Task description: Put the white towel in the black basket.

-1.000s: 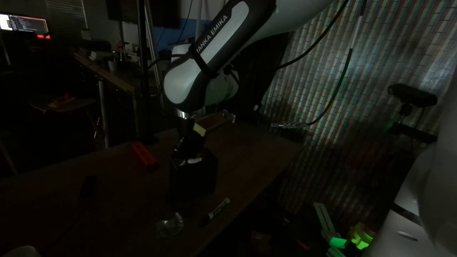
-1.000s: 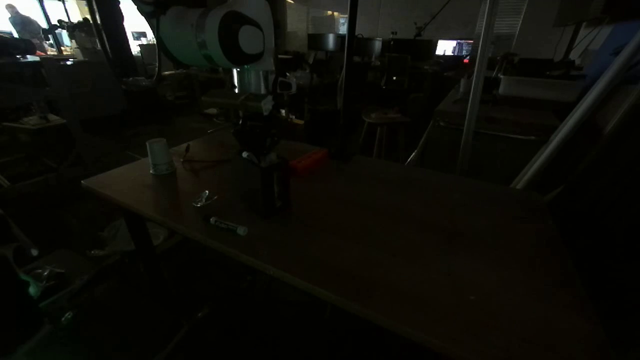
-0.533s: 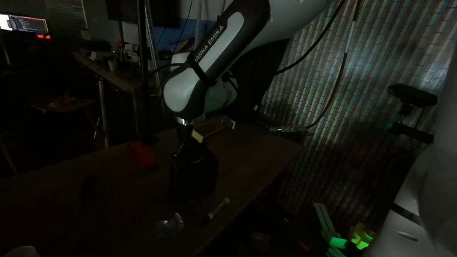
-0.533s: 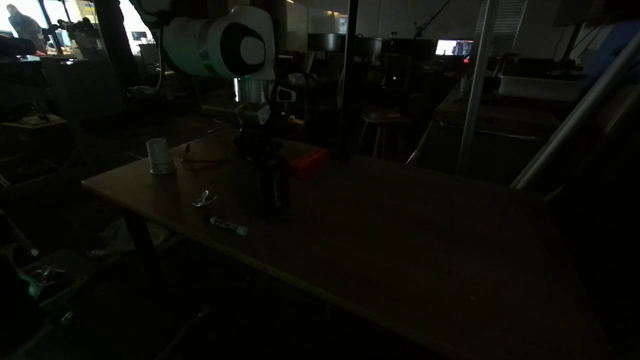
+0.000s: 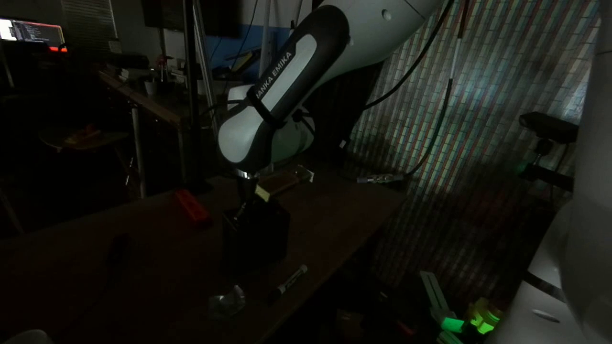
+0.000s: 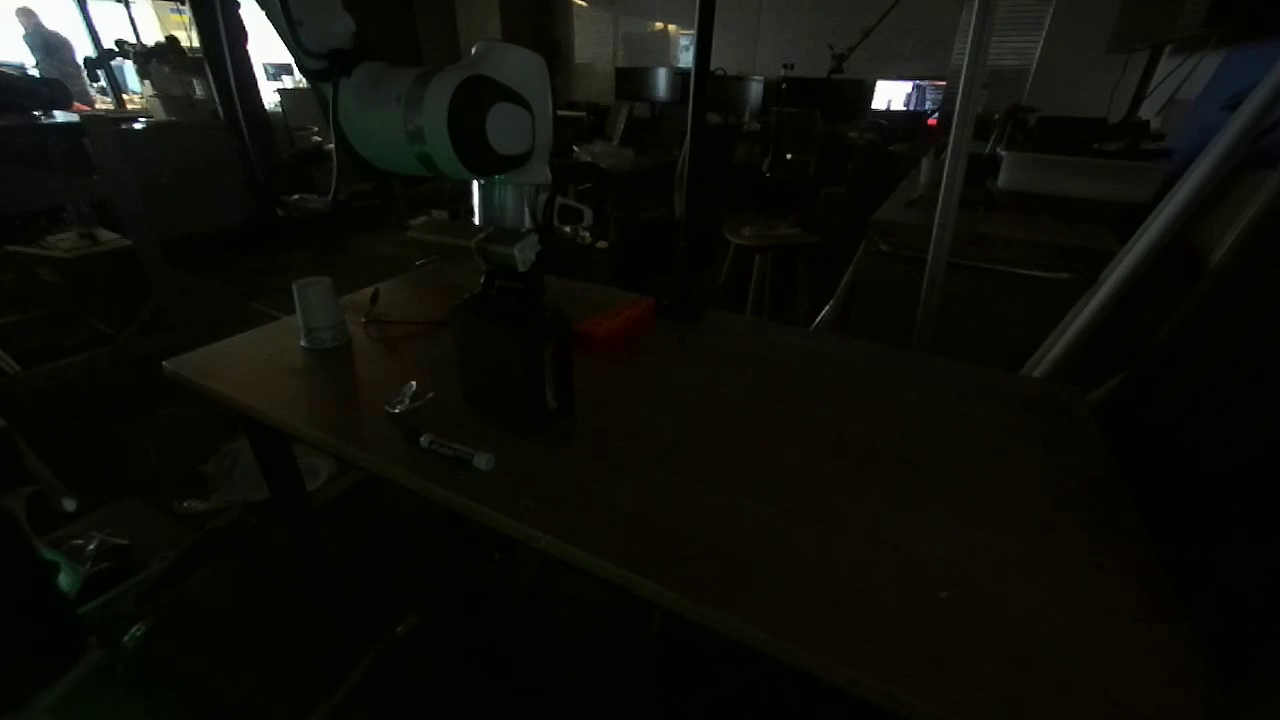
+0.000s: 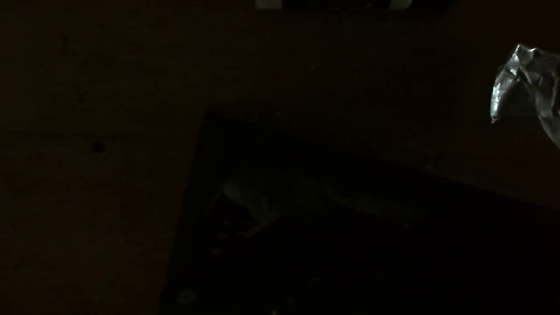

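Note:
The black basket (image 5: 256, 243) stands upright on the table; it also shows in an exterior view (image 6: 515, 365). My gripper (image 5: 248, 210) points down into the basket's mouth, and its fingers are hidden inside. It also shows above the basket in an exterior view (image 6: 512, 282). In the wrist view the basket (image 7: 197, 162) fills the lower middle and right, very dark. Faint pale folds inside it look like the white towel (image 7: 262, 203). The towel is hidden in both exterior views. The jaws are too dark to tell whether they are open or shut.
A marker (image 5: 292, 279) and a crumpled clear wrapper (image 5: 228, 301) lie near the basket at the table's edge. The wrapper shows at the wrist view's right (image 7: 523, 87). A red block (image 5: 192, 206) lies behind the basket. A paper cup (image 6: 320, 312) stands at a table corner.
The arm has moved down and the gripper has sunk into the basket. The white towel, seen at the basket's mouth a second ago, is now out of sight there. The basket has shifted slightly.

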`<state>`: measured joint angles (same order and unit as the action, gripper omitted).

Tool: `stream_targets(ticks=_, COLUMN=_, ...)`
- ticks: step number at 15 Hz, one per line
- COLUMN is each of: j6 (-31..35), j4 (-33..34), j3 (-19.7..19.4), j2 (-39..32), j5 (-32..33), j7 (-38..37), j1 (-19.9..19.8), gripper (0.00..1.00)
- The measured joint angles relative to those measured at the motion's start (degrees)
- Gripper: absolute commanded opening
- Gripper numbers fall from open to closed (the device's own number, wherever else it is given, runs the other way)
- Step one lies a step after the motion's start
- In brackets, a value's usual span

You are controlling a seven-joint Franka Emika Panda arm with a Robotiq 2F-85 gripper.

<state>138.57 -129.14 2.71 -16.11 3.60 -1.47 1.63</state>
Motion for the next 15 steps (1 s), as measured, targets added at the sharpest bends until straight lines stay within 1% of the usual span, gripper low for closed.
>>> stream_targets(ticks=8, j6=0.03, j4=-0.38, j3=-0.12, j2=0.83, j5=0.52, j7=0.0, j1=-0.01, gripper=0.0)
stream_targets(ticks=11, j6=-0.07, j4=-1.6, j3=-0.36, j2=3.87, j5=1.3, j7=0.0, j1=-0.01, gripper=0.0)
stream_targets(ticks=15, j6=-1.1, j4=-4.13, j3=-1.11, j2=10.83, j5=2.98, j7=-0.21, j1=-0.07, gripper=0.0)
